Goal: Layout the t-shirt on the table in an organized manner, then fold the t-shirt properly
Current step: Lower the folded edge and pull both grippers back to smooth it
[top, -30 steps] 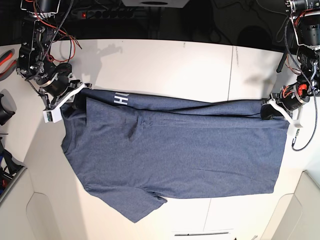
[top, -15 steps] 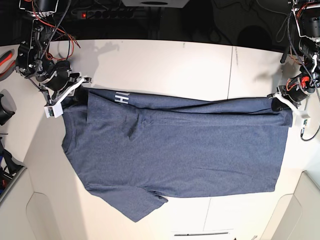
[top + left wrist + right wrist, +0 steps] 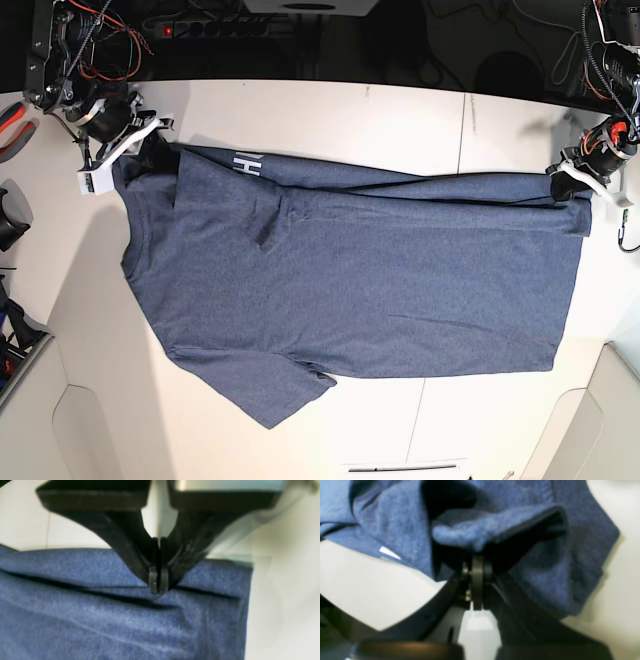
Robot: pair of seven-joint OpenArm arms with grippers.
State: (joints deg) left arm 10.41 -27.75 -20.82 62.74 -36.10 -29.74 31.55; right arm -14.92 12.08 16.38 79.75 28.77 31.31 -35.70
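The navy t-shirt lies spread across the off-white table, one sleeve pointing to the near edge and white lettering showing at its far fold. On the right of the base view my left gripper is shut on the shirt's far corner; the left wrist view shows its tips pinching a folded edge of the shirt. At the left, my right gripper is shut on the other far corner, and bunched shirt cloth hangs over its tips.
A thin dark seam crosses the table. A power strip and cables lie behind the far edge. A red-handled tool and a black object sit at the left edge. Raised white panels flank the near corners.
Both grippers have moved toward the table's far edge and a little apart, drawing the shirt's far edge back with them. The cloth now lies flatter and more stretched.
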